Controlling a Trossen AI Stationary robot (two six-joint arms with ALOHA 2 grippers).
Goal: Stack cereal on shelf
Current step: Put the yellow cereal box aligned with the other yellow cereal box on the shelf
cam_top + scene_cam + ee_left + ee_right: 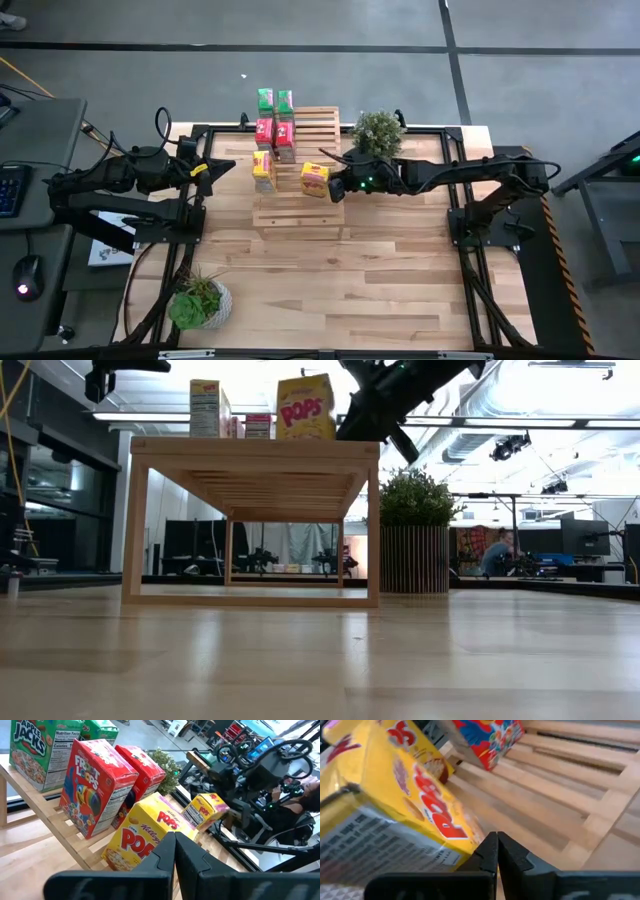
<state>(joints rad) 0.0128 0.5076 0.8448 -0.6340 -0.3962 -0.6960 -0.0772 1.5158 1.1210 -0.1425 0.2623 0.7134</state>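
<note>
A: Where do we stand? Our right claw (336, 187) has its fingers pressed together with nothing between them, right beside the small yellow printed cardboard Pops box (314, 180) on the large light-wood slatted shelf (315, 125).

B: And our left claw (222, 166) is clenched too, empty, hovering off the shelf's left edge near the other yellow cardboard box (263, 170). The two red cardboard boxes (275, 132) and the two green cardboard boxes (274, 99) stand in pairs further back.

A: So all six sit on the shelf. What worries us?

B: That nearest yellow box looks tilted in the right wrist view, and we judge it stands close to the shelf's front edge. With our fingers so near, any sideways sweep as we pull away could knock it over or off onto the wooden bench (330, 290).

A: And the shelf stands high above the bench in the low view, so a fall would carry it well out of place.

B: We'd lift clear before swinging away.
</note>
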